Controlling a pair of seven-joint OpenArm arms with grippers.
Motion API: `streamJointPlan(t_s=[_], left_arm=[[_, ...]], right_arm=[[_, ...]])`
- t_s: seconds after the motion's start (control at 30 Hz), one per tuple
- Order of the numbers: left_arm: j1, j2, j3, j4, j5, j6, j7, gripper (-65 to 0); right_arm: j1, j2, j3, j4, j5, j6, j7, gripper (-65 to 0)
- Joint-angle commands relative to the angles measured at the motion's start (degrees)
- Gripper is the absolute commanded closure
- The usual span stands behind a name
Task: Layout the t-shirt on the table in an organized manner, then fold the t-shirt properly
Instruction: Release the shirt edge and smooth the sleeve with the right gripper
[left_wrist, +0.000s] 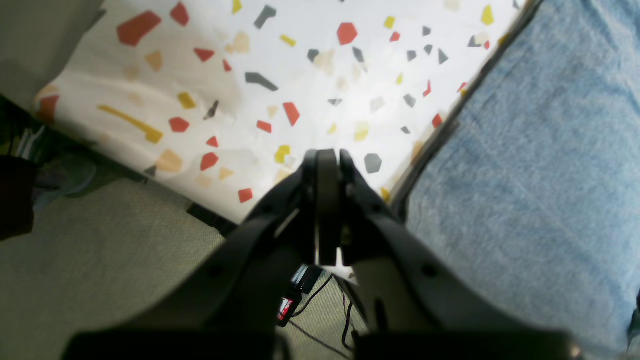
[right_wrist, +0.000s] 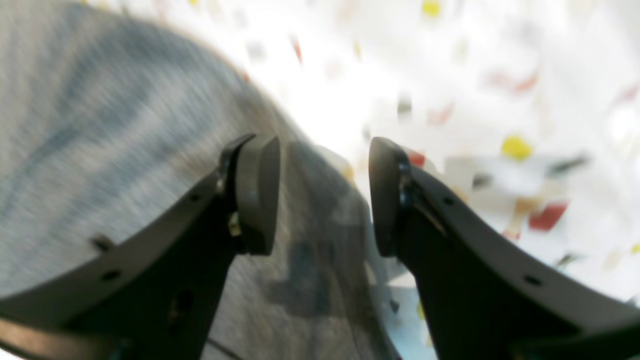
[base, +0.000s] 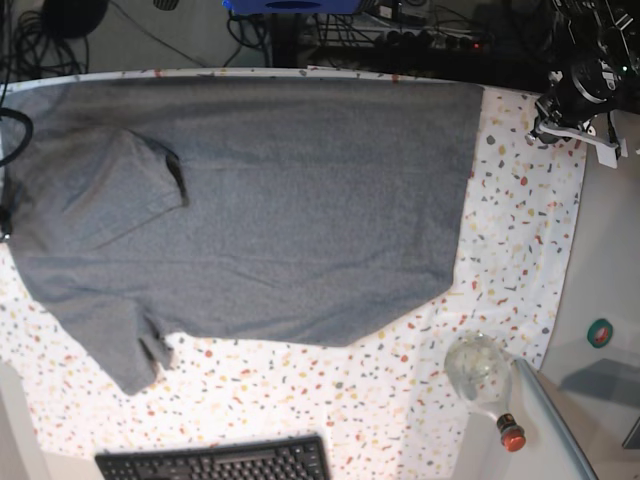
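Note:
The heather-grey t-shirt (base: 300, 210) lies spread over the speckled table (base: 520, 240), hem toward the right. One sleeve (base: 130, 185) is folded onto the body and the other (base: 125, 350) sticks out at the lower left. My left gripper (left_wrist: 327, 156) is shut and empty above the table's corner, just right of the shirt's edge (left_wrist: 525, 150); in the base view it is at the top right (base: 550, 112). My right gripper (right_wrist: 324, 195) is open over the shirt's edge (right_wrist: 100, 125), the view blurred; it cannot be made out in the base view.
A black keyboard (base: 215, 462) lies at the front edge. A clear glass bottle with a red cap (base: 482, 378) lies at the lower right. A plain grey side surface (base: 610, 250) borders the table on the right. Cables (left_wrist: 320, 320) hang below the corner.

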Motion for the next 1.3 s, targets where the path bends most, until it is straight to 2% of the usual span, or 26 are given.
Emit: streamJointPlan(t_s=[0.0,0.1,0.23,0.27,0.33,0.37,0.47,0.57,0.73,0.93,1.1,1.27], left_arm=[[0.1,-0.9,-0.4,0.8,-0.5,-0.3,-0.8,0.0],[0.0,-0.9,-0.4,0.8,-0.5,-0.3,-0.8,0.0],[-0.1,-0.9,-0.4,0.8,-0.5,-0.3,-0.8,0.0],[0.0,-0.9,-0.4,0.8,-0.5,-0.3,-0.8,0.0],[0.2,-0.9,-0.4,0.8,-0.5,-0.3,-0.8,0.0],[0.3,-0.9,-0.4,0.8,-0.5,-0.3,-0.8,0.0],[0.4,-0.9,-0.4,0.8,-0.5,-0.3,-0.8,0.0],[0.4,-0.9,-0.4,0.8,-0.5,-0.3,-0.8,0.0],[0.2,-0.9,0.0,0.8,-0.5,-0.3,-0.8,0.0],[-0.1,-0.9,0.1,0.8,-0.5,-0.3,-0.8,0.0],[-0.2,-0.9,0.1,0.8,-0.5,-0.3,-0.8,0.0],[-0.2,-0.9,0.1,-0.6,-0.5,-0.3,-0.8,0.0]], right_arm=[[0.8,0.9,0.1,0.7,0.6,0.1,1.1,-27.9],[-0.4,-0.4,0.1,0.9,0.6,-2.5,1.1,-27.9],[-0.5,-1.5,0.1,0.9,0.6,-2.9,0.8,-25.2],[-0.5,-1.8,0.1,1.2,0.6,-2.9,0.8,-20.7],[-0.6,-2.1,0.1,2.1,0.6,-2.5,0.8,-1.7],[-1.2,-2.3,0.3,3.0,0.6,-2.5,0.8,0.0],[-3.7,-3.6,0.6,9.7,0.9,-2.5,0.1,0.0],[-8.9,-5.9,1.4,21.8,0.9,-2.5,-3.7,0.0],[-16.8,-12.4,9.6,46.3,0.9,-2.6,-17.8,0.0],[-23.2,-19.6,12.8,66.8,0.9,-2.6,-31.8,0.0],[-27.0,-25.4,13.0,74.4,0.8,-2.9,-37.0,0.0],[-27.8,-28.4,13.0,73.3,0.7,-3.0,-37.7,0.0]])
